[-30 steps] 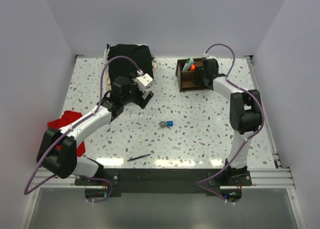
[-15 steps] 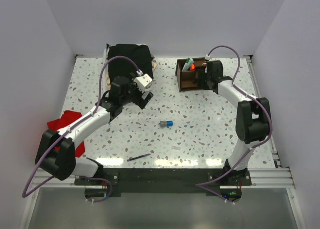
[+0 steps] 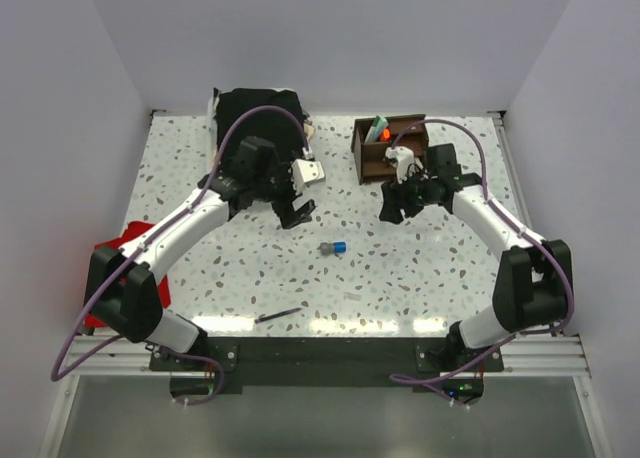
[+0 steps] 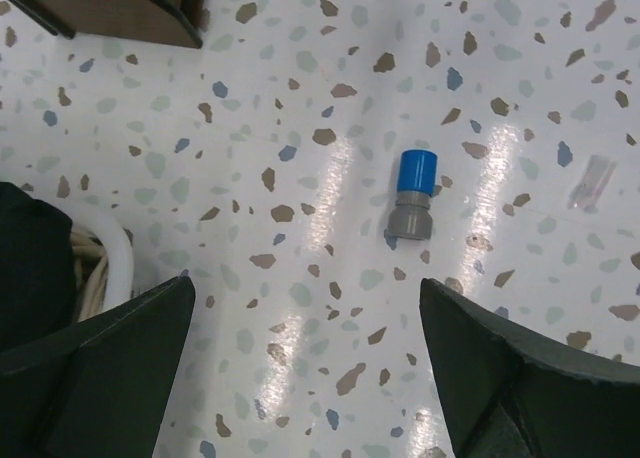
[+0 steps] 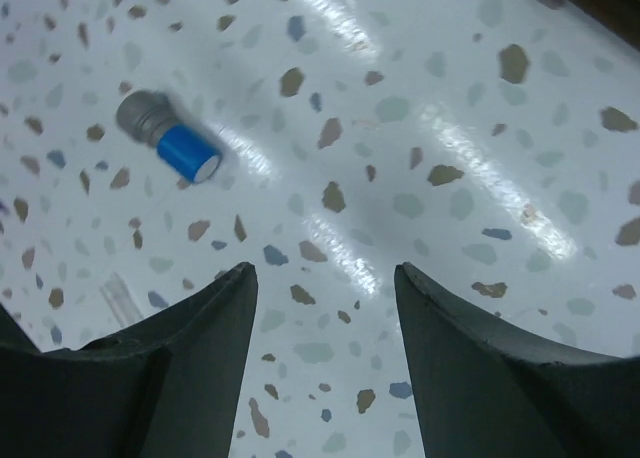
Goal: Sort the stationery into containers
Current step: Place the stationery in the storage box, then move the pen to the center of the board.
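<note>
A blue-grey sharpener (image 3: pixel 334 248) lies alone on the speckled table, also seen in the left wrist view (image 4: pixel 412 191) and the right wrist view (image 5: pixel 170 138). My left gripper (image 3: pixel 295 213) hovers up-left of it, open and empty (image 4: pixel 305 288). On the other side, up-right of the sharpener, my right gripper (image 3: pixel 395 206) is open and empty (image 5: pixel 322 270). A black pen (image 3: pixel 278 316) lies near the front edge. The dark brown organiser (image 3: pixel 385 150) stands at the back, with a pale green pen and an orange-capped marker (image 3: pixel 376 130) inside.
A black cloth (image 3: pixel 258 113) covers the back left and a red cloth (image 3: pixel 115 248) lies at the left edge. A small clear piece (image 4: pixel 590 183) rests on the table in front of the sharpener. A white basket rim shows by my left fingers. An organiser corner (image 4: pixel 120 3) shows top left.
My right gripper has pulled away from the organiser and swung down toward the table middle. My left gripper has shifted right, closer to the sharpener. The sharpener and pen have not moved.
</note>
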Robot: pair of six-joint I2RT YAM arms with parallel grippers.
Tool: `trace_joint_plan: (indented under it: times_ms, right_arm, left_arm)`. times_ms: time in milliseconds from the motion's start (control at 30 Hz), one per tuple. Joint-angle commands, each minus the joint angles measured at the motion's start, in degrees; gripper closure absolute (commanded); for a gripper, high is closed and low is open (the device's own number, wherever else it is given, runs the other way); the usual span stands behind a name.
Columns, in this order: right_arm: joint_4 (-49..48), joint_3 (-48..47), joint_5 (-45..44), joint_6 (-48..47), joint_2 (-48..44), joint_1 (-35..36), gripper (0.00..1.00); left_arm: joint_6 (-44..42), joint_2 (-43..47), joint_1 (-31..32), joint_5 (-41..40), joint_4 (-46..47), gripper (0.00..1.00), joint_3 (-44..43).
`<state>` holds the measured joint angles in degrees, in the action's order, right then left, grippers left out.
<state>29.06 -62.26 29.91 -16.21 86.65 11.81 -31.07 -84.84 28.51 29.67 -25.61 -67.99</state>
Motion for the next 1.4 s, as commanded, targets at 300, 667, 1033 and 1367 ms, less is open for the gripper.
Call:
trace_joint_plan:
  times_ms: [300,667,1033,1367]
  right_arm:
    - [10.4,5.8,9.6,-43.2,-9.5,11.1,0.42]
    - [9.1,17.2,2.3,-43.7,-18.4,20.1,0.47]
    - [9.2,17.3,-6.4,-36.4,-17.5,24.9,0.41]
    - [9.0,14.7,-5.4,-29.2,-17.6,25.3,0.38]
  left_arm:
    - [-15.3,6.6,0.1,-2.9,-22.1,0.02,7.1]
    - [0.5,14.3,0.4,-9.2,-15.6,0.0,17.9]
    - [16.6,5.0,0.3,-5.6,-14.5,0.0,9.6]
    - [34.5,6.1,-11.0,11.9,-7.7,0.05,11.9]
